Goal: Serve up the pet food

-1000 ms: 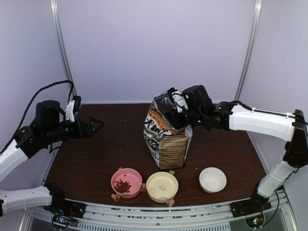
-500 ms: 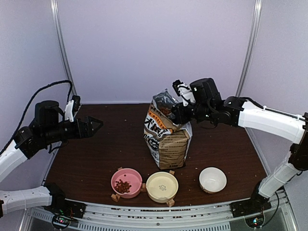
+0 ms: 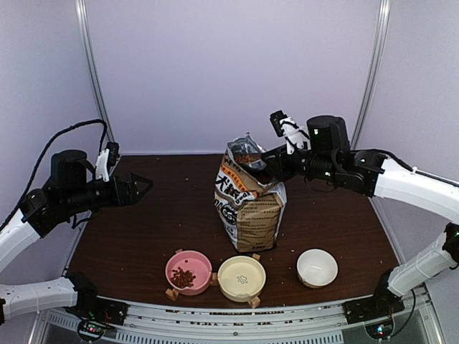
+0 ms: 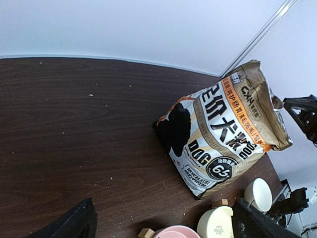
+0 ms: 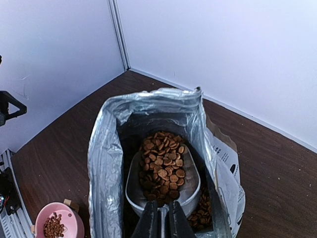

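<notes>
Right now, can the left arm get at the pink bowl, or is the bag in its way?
Probably yes. The left tool hangs open well left of the bag; the pink bowl sits near the front edge with nothing standing between them.

Plain pale purple walls (image 3: 229, 72) stand behind and beside the dark brown wooden tabletop (image 3: 158, 215). Two thin silver metal poles (image 3: 93, 72) rise at its far corners. The light is soft and even.
</notes>
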